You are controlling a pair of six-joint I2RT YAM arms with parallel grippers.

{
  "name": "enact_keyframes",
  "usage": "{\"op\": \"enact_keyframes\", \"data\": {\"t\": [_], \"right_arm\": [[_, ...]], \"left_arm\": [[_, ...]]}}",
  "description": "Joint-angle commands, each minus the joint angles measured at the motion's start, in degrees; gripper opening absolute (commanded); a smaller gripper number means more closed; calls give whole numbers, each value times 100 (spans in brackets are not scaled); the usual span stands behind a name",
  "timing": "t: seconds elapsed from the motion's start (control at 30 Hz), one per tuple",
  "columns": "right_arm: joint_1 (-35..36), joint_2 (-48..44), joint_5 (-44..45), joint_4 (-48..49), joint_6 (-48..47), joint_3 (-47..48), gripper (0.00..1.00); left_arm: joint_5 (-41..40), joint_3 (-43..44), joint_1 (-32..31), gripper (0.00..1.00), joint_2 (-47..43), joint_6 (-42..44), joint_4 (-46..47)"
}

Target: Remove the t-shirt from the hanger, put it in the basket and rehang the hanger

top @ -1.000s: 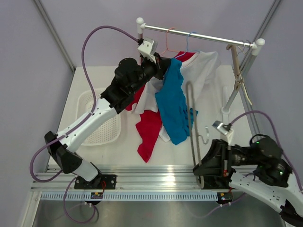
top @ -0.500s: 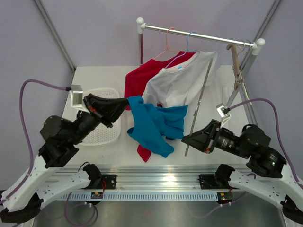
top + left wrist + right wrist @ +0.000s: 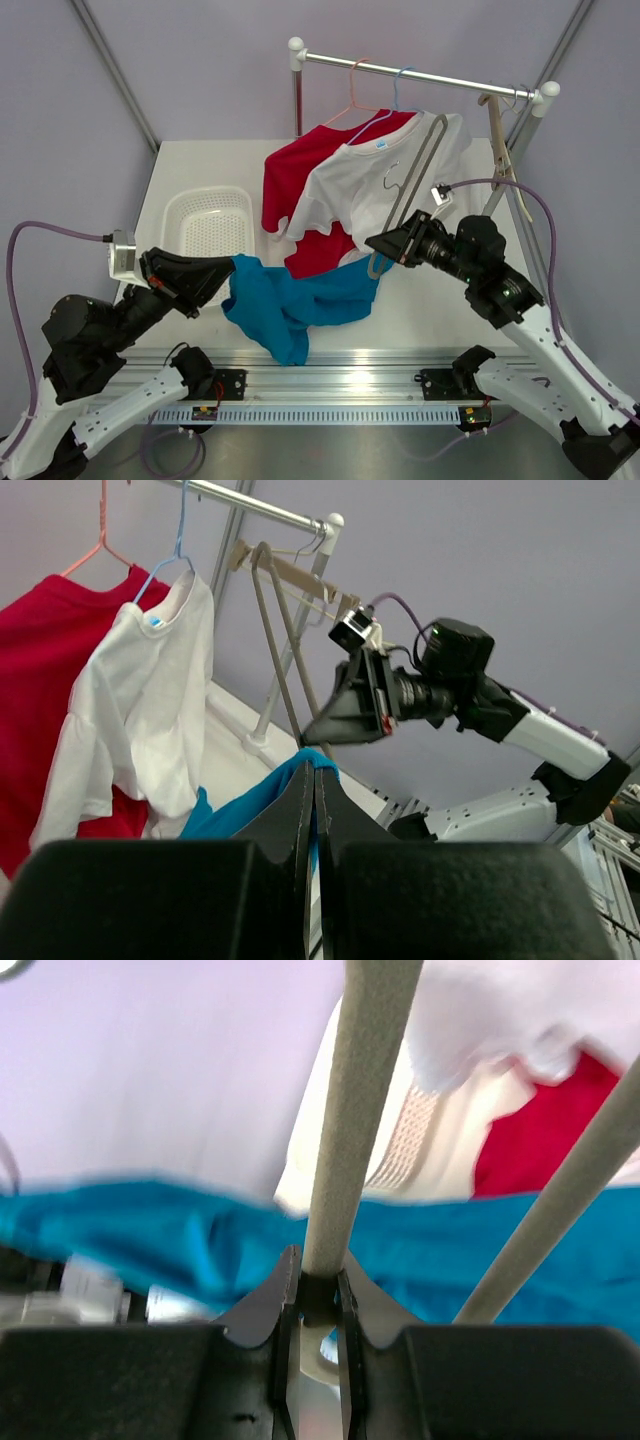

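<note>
Because the blue t-shirt [image 3: 300, 305] is light, limp cloth, an edge pinch suffices. From above, the left gripper [image 3: 218, 277] holds its left edge, spreading it high above the surface [image 3: 440, 305], while the right gripper [image 3: 378, 245] clamps the grey hanger [image 3: 415, 165]. Left wrist: jaws closed on blue fabric. Right wrist: jaws squeeze the hanger's bar, t-shirt behind. Since half a second ago, the left arm has retreated, stretching the shirt, and the hanger has swung up across the white t-shirt [image 3: 350, 185].

The blue t-shirt [image 3: 300, 305] sags above the table's [image 3: 425, 312] front, and the grey hanger [image 3: 413, 178] slants before the white shirt [image 3: 350, 185], blocking the way to the rack [image 3: 430, 78]. The basket [image 3: 210, 230] fills the left; the front right lies open.
</note>
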Motion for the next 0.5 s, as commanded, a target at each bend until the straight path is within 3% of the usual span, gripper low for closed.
{"op": "enact_keyframes", "data": {"t": [0.0,0.47], "right_arm": [[-599,313,-820,898,202,294,0],[-2339,1729,-1812,2451,877,911,0]], "left_arm": [[-32,-92,6,0,-159,156,-219],[-418,-698,6,0,-511,464,-448]]}}
